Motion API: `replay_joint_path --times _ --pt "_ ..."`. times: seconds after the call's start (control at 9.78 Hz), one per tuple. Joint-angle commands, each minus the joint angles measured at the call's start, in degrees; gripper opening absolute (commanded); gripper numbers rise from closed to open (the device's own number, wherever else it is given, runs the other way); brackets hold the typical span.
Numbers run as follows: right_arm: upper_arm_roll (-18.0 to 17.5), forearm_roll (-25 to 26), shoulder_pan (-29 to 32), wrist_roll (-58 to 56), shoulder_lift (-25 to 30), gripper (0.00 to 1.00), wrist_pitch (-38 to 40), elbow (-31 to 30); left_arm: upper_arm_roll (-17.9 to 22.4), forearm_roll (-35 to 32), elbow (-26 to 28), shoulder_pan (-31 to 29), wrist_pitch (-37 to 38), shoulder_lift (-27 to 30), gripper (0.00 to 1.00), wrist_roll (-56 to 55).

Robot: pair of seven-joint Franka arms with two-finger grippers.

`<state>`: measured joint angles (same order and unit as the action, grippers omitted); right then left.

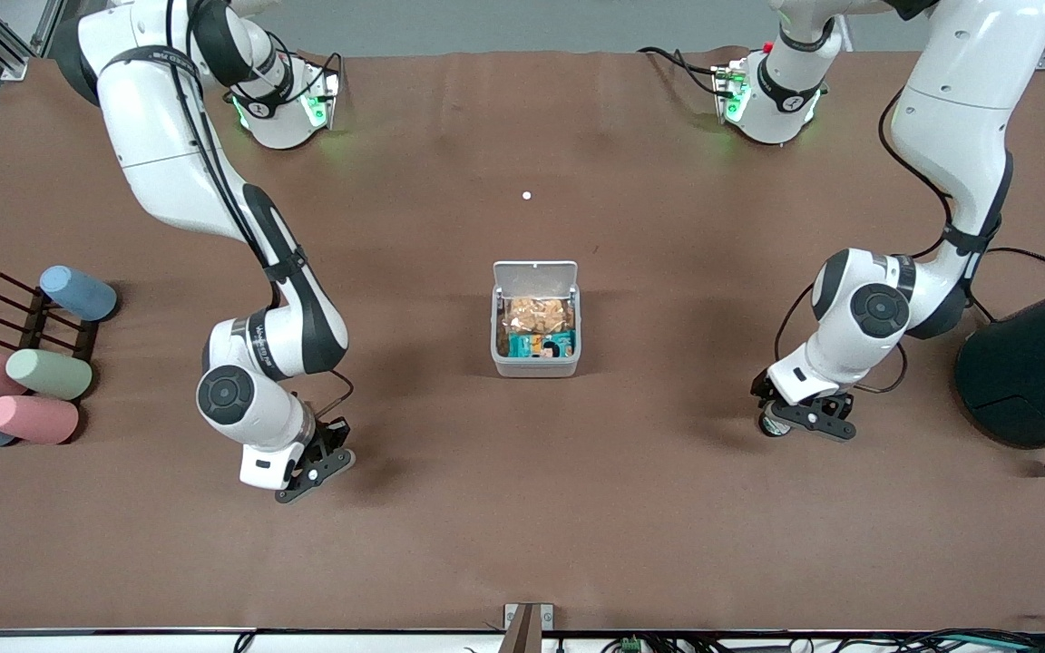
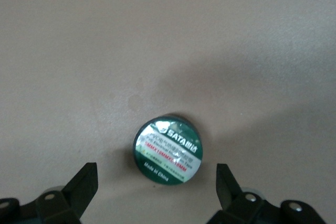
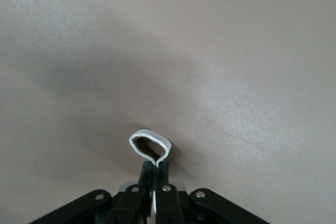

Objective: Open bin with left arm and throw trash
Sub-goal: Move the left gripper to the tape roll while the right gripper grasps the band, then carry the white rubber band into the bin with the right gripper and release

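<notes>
A small light-grey box sits mid-table with its white lid (image 1: 535, 273) standing open; packets lie inside it. My left gripper (image 2: 156, 174) hangs open just over the table toward the left arm's end. Between its spread fingers lies a piece of trash, a round green-and-silver disc (image 2: 169, 150), untouched. In the front view that left gripper (image 1: 804, 422) covers most of the disc (image 1: 770, 425). My right gripper (image 3: 156, 167) is shut on more trash, a pale rubber-band loop (image 3: 150, 141), pinched flat low over the table. In the front view the right gripper (image 1: 327, 462) hides the loop.
The bin, a large dark teal cylinder (image 1: 1040, 363), stands at the left arm's end, close to the left arm's elbow. Pastel cylinders (image 1: 49, 374) and a dark rack (image 1: 33, 317) lie at the right arm's end. A tiny white speck (image 1: 526, 195) lies farther from the camera than the light-grey box.
</notes>
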<state>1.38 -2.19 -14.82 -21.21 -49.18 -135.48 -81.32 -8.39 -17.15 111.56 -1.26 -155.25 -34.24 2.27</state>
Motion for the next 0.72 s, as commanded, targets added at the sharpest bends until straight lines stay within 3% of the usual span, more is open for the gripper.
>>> replay_joint_path --times 0.0,0.1,0.51,0.61 --pt "-0.8 -1.2 0.2 0.4 1.4 0.00 2.6 0.6 -0.3 -0.3 -3.0 -0.1 0.1 -1.3 0.99 -0.4" --pt "-1.6 -1.5 0.0 0.5 2.6 0.00 5.5 0.7 -0.3 -0.2 -3.4 -0.3 0.0 -2.1 0.99 -0.5" --pt "-4.3 -12.0 -2.3 2.0 7.9 0.01 15.1 0.1 -1.1 3.9 -3.5 -0.2 0.0 -2.9 0.99 -0.4" --pt "-5.2 -12.3 -3.7 6.3 8.7 0.01 16.5 0.1 -1.1 3.9 -3.5 -0.2 0.0 -2.9 0.89 -0.3"
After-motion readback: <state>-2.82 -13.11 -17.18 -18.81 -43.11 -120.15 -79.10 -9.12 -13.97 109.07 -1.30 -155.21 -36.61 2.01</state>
